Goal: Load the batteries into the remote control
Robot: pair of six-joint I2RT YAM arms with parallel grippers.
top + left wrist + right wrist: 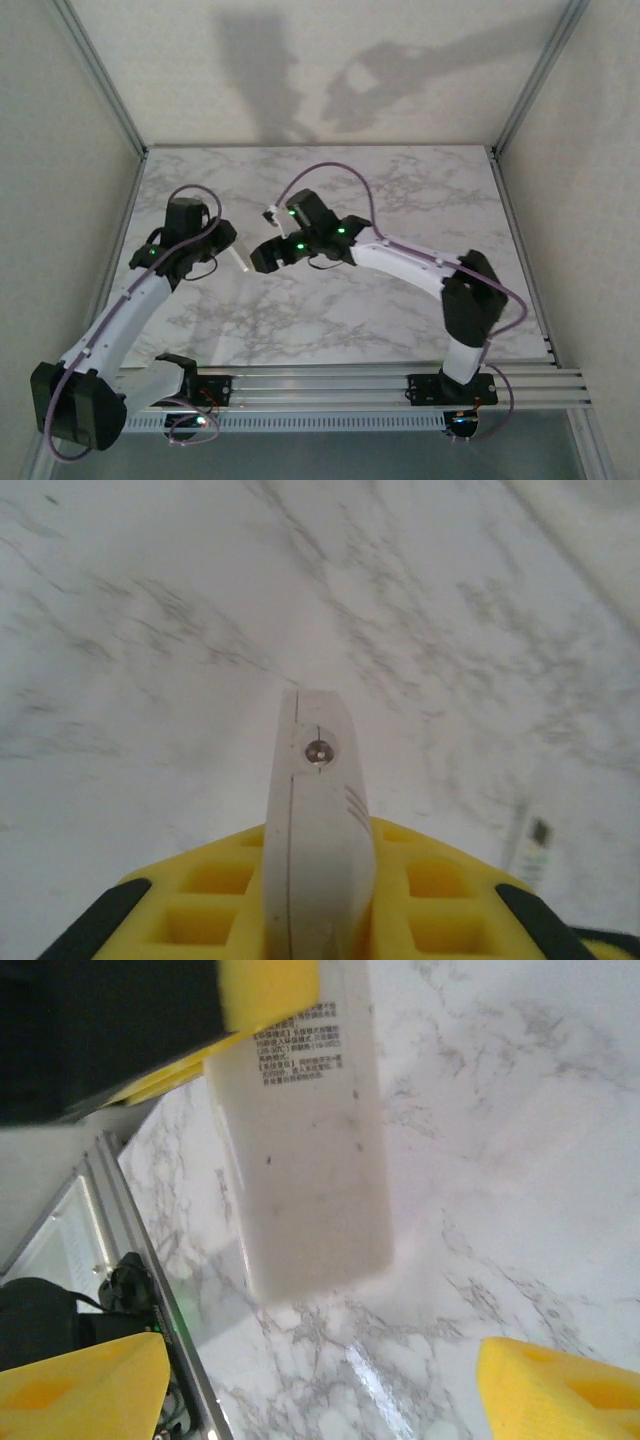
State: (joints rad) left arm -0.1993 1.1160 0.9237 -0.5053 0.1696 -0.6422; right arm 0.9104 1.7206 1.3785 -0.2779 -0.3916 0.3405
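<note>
While your left fingers [200, 900] clench the remote [318, 830] over the worktop [150, 630], your right fingers [560, 1390] stand spread wide beside it.

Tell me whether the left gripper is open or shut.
Shut on the remote: the yellow fingers of the left gripper press against both sides of its white body.
</note>
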